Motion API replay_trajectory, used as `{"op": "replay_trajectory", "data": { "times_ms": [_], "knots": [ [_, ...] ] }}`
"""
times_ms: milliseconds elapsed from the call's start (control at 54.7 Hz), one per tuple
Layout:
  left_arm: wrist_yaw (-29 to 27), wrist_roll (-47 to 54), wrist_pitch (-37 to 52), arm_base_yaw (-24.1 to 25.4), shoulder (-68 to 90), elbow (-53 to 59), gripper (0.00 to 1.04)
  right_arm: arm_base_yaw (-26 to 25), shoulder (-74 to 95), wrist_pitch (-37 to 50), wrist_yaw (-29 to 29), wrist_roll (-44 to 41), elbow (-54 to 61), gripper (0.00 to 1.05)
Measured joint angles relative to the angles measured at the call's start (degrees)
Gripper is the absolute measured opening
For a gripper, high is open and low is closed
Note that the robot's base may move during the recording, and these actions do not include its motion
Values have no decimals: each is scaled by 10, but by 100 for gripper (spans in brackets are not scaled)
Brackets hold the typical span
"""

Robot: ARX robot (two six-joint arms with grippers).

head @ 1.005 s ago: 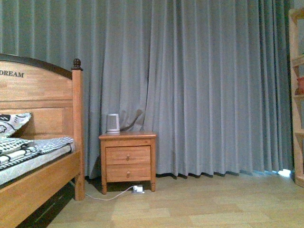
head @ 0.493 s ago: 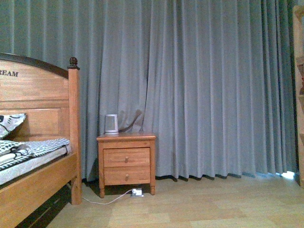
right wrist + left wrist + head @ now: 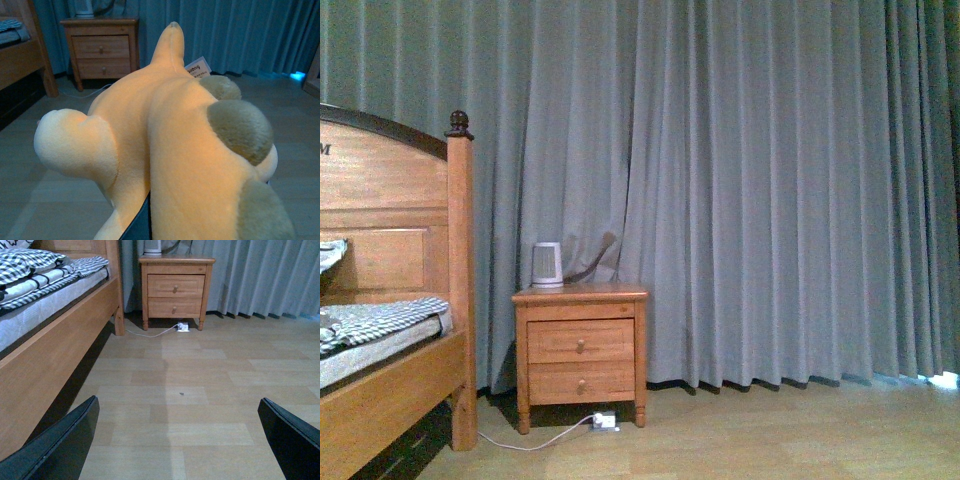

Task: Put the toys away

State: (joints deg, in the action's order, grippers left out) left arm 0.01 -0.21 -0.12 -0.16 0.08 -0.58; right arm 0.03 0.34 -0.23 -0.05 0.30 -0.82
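Bedroom, front camera. Looking at a grey curtain [image 3: 770,200] hanging across the whole back wall, with a wooden nightstand [image 3: 582,345] standing against it and a small white heater [image 3: 547,265] sitting on top. Catching only the end of a wooden bed [image 3: 390,390] at the left edge, just beside the nightstand. Compared with a second ago, sliding bed and nightstand further left in the picture, cutting the headboard lettering down to one letter, and losing the wooden shelf from the right edge.

Left wrist camera. Looking low across a pale wood floor [image 3: 200,390] toward the same nightstand and the bed's side rail. Framing the left gripper [image 3: 177,405] with its two dark fingers [image 3: 65,440] spread wide, one at each lower corner, holding nothing between them.

Right wrist camera. Filling almost the whole picture with the plush toy [image 3: 165,130], orange-yellow with olive-brown patches and a white tag, riding up off the floor. Resting on the right gripper [image 3: 142,225], only a dark sliver showing beneath; appearing clamped on the toy, though hiding how far apart the jaws are standing.
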Motion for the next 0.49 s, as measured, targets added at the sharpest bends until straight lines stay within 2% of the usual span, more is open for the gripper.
{"op": "replay_trajectory", "data": {
  "times_ms": [493],
  "knots": [
    [0,0,0,0,0,0,98,0,0,0,0,0,0,7]
  ]
}}
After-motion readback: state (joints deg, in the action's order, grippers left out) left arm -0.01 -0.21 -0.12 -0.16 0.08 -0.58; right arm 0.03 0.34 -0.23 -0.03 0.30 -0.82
